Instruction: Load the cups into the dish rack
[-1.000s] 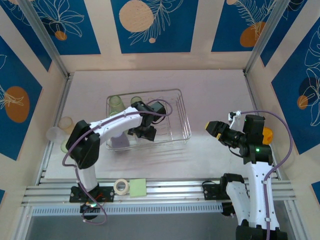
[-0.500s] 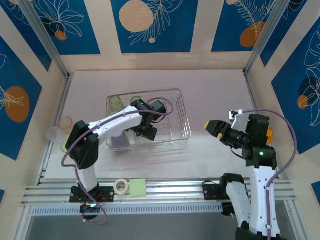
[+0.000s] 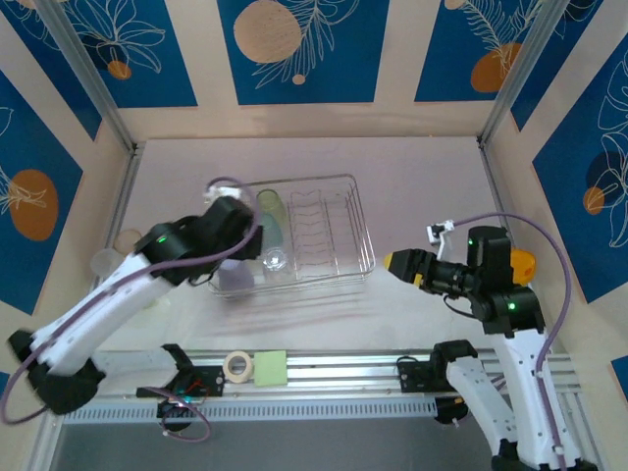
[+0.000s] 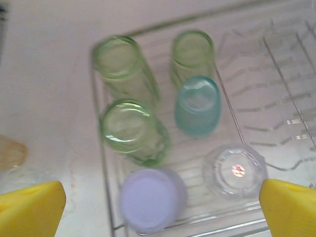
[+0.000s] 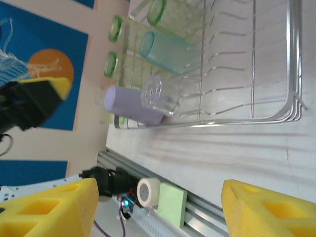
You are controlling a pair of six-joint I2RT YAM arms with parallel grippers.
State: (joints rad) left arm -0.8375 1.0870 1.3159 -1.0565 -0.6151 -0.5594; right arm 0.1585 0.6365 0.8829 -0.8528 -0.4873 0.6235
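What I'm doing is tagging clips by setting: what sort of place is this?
Probably a robot test booth, not a kitchen: blue printed wall panels, an aluminium rail, a dish rack.

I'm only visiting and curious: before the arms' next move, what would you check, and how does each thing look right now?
1. Left gripper open and empty: ok.
2. Right gripper open and empty: ok.
3. Six cups sit inside the rack: ok.
4. All cups loaded: not ok; a peach cup waits on the table left of the rack.
5. Room left in the rack: ok, the divider side is bare.
6. Peach cup upright: cannot tell.
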